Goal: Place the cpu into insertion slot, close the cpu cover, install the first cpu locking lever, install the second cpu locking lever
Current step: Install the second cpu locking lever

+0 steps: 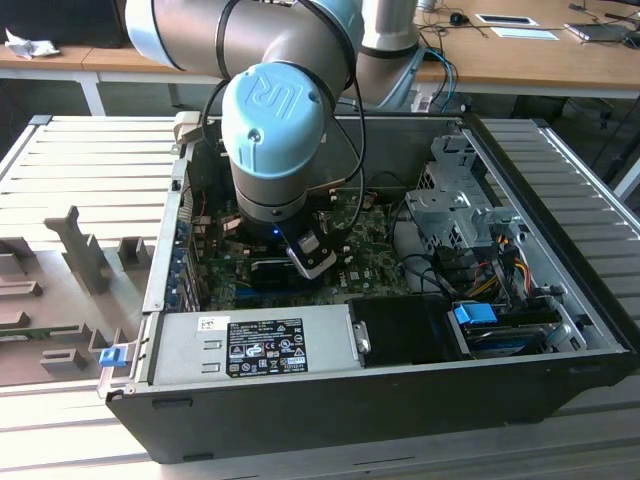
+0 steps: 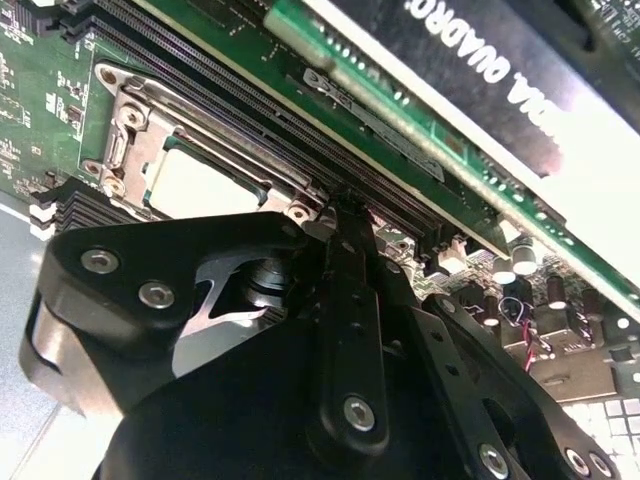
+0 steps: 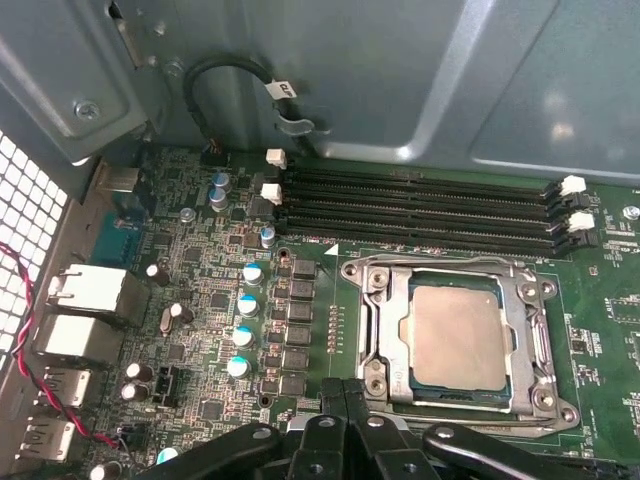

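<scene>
The arm (image 1: 270, 130) reaches down into an open computer case (image 1: 330, 390) that lies on its side on a slatted bench (image 1: 80, 160), so the board (image 3: 200, 300) faces up and the socket can be worked from above. In the first wrist view the cpu (image 3: 457, 335) lies flat in the slot (image 3: 385, 385), and the cover (image 3: 530, 325) is down over it, its cut-out framing the pale chip, so the chip appears seated and the frame closed. I cannot tell whether either locking lever is latched; the thin rods along the frame's edges are not clear enough to judge. The tool (image 3: 345, 400) hangs just beside the near edge of the socket, its dark fingers (image 3: 335, 395) drawn together with nothing between them, a narrow tip that would suit pushing on a slim part better than gripping one. In the second wrist view the fingertip (image 2: 345, 215) sits close to the socket's corner, next to the memory slots (image 2: 250, 110); whether it touches metal there is unclear. A long black card (image 2: 480, 60) stands in the board beyond those slots, well apart from the socket and out of the tool's way.
</scene>
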Motion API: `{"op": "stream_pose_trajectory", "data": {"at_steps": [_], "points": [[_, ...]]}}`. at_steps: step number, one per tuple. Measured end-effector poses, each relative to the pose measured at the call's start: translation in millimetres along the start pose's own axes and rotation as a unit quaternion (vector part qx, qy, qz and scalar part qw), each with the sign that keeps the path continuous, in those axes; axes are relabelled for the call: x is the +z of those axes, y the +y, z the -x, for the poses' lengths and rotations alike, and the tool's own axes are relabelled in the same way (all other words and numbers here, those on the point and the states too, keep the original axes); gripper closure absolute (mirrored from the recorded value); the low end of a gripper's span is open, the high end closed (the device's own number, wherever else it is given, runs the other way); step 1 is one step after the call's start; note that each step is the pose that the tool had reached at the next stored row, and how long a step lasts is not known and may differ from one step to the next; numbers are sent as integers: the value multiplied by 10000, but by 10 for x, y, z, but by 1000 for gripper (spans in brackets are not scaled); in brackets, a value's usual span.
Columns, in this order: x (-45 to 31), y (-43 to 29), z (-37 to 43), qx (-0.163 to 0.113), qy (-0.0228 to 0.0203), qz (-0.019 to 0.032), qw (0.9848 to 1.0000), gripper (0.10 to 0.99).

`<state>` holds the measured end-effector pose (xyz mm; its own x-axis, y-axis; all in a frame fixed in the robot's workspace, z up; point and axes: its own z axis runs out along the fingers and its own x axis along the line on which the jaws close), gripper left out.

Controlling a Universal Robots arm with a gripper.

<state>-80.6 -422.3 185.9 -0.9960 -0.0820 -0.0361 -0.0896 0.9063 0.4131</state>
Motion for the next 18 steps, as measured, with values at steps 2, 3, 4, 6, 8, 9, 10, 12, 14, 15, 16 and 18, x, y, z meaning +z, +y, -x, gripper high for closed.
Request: {"op": "stream_pose_trajectory", "data": {"at_steps": [2, 3, 4, 6, 8, 9, 10, 12, 14, 15, 16, 18], "points": [[10, 7, 0, 0, -2, 8, 10000, 980], [13, 8, 0, 0, -1, 8, 10000, 980], [14, 7, -1, 0, 0, 7, 10000, 980], [16, 8, -2, 0, -2, 9, 10000, 980], [4, 14, -2, -1, -3, 10, 10000, 980], [-1, 17, -3, 0, -2, -1, 10000, 980], [-3, 18, -3, 0, 0, -15, 10000, 980], [-2, 22, -4, 1, 8, -105, 9999, 980], [-3, 26, -2, 0, 11, -132, 9999, 980], [-9, 28, -2, 0, 11, -134, 9999, 980], [-25, 35, -2, 0, 10, -133, 9999, 980], [-58, 49, -1, 1, 12, -134, 9999, 980]]}}
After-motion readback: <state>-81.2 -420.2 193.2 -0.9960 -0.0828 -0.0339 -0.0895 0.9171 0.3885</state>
